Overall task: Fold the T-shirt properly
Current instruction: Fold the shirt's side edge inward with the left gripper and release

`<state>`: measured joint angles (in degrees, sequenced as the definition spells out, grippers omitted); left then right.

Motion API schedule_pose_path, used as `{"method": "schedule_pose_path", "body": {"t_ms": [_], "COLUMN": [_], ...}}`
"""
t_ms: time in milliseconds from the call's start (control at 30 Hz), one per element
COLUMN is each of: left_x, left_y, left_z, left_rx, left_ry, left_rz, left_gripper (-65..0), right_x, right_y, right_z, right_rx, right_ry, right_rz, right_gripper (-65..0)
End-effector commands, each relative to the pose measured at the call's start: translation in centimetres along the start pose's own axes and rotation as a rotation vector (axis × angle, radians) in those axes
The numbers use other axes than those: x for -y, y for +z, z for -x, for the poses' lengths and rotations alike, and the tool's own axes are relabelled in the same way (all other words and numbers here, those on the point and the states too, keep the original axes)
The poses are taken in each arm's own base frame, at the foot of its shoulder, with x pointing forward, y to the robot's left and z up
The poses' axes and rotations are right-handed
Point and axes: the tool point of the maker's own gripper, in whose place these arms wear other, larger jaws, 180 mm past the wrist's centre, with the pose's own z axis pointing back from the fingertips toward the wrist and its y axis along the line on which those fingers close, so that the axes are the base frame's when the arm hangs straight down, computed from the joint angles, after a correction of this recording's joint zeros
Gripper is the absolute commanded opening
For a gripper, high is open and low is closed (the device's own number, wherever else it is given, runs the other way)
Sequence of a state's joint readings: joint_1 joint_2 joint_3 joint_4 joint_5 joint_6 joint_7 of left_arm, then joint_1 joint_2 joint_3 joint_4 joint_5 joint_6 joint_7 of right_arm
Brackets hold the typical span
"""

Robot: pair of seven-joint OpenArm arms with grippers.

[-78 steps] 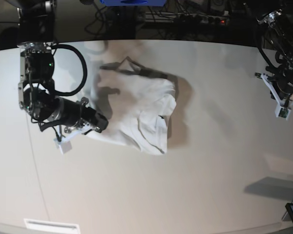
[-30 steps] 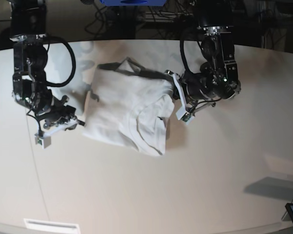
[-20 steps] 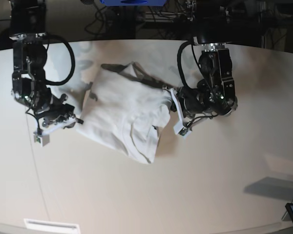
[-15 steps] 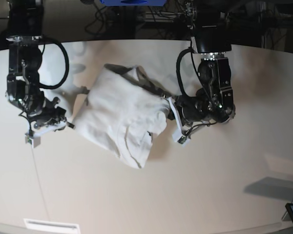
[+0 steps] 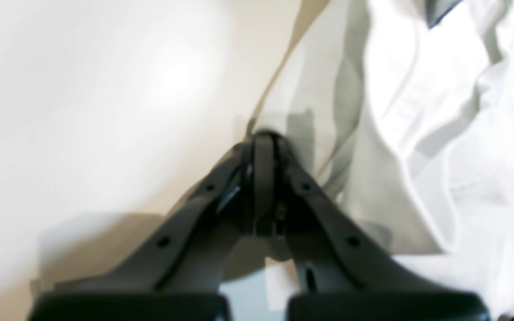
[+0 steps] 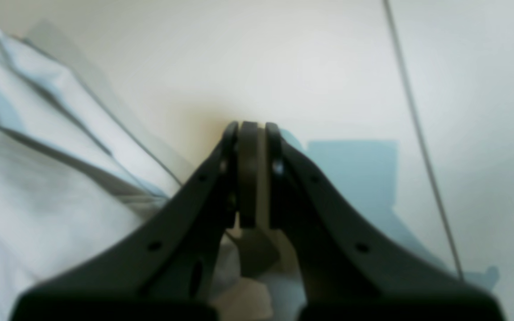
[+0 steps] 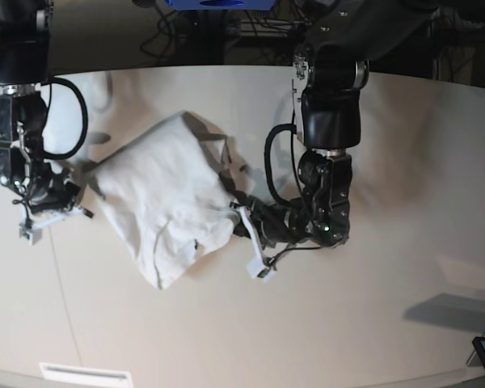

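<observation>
Both grippers have their jaws pressed together. On the base view's right, the left gripper [image 5: 263, 138] presses against the edge of the T-shirt [image 7: 166, 194]. At the view's left, the right gripper [image 6: 251, 127] sits just beside the shirt's other edge; whether it holds cloth is unclear. Bunched and skewed, the shirt lies on the table [image 7: 307, 323] between the arms.

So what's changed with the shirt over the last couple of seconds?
The left gripper came in from the base view's right and pushed the plain white cotton T-shirt at its edge. With the right gripper, it swung the shirt round, diagonal now. The folds stayed.
</observation>
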<state>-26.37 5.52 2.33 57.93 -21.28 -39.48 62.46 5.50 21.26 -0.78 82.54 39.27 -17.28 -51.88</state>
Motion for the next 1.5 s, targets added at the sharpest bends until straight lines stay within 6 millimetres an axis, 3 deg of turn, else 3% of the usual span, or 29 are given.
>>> {"method": "schedule_pose_path", "body": {"t_ms": [0, 100, 300, 533, 733, 900, 1133, 1233, 1467], "left_x": [1.0, 2.7, 3.4, 3.2, 3.1, 2.1, 2.6, 2.1, -1.5], "left_y": [0.2, -0.9, -1.3, -0.5, -0.2, -0.5, 0.0, 1.3, 7.0], "left_z": [-3.4, -4.9, -7.2, -9.9, -10.5, -7.1, -4.5, -5.6, -7.0], "left_rx": [0.081, 0.099, 0.133, 0.184, 0.188, 0.089, 0.062, 0.096, 0.097], "left_ry": [-0.038, -0.068, -0.073, -0.094, -0.106, -0.09, -0.109, -0.145, -0.221], "left_rz": [0.029, 0.067, 0.091, 0.084, 0.077, 0.059, 0.038, 0.001, -0.162], "left_gripper": [-65.0, -65.0, -65.0, -65.0, -65.0, -65.0, -65.0, -65.0, -65.0], "right_x": [0.1, 0.7, 1.4, -0.7, -1.8, -1.7, -2.0, -2.1, -2.1], "right_y": [0.3, 0.3, 0.1, 1.5, 1.4, 1.4, 1.4, 1.4, 1.4], "right_z": [-1.4, -0.5, 1.8, 2.9, 4.0, 3.5, 3.2, 3.1, 3.2], "right_rx": [0.035, 0.018, -0.024, -0.007, -0.023, -0.015, -0.008, -0.006, -0.009], "right_ry": [0.003, 0.006, 0.005, 0.025, 0.006, 0.011, 0.008, 0.007, 0.007], "right_rz": [-0.001, 0.01, 0.021, -0.036, -0.059, -0.057, -0.063, -0.066, -0.064], "right_gripper": [-62.0, -62.0, -62.0, -62.0, -62.0, -62.0, -62.0, -62.0, -62.0]}}
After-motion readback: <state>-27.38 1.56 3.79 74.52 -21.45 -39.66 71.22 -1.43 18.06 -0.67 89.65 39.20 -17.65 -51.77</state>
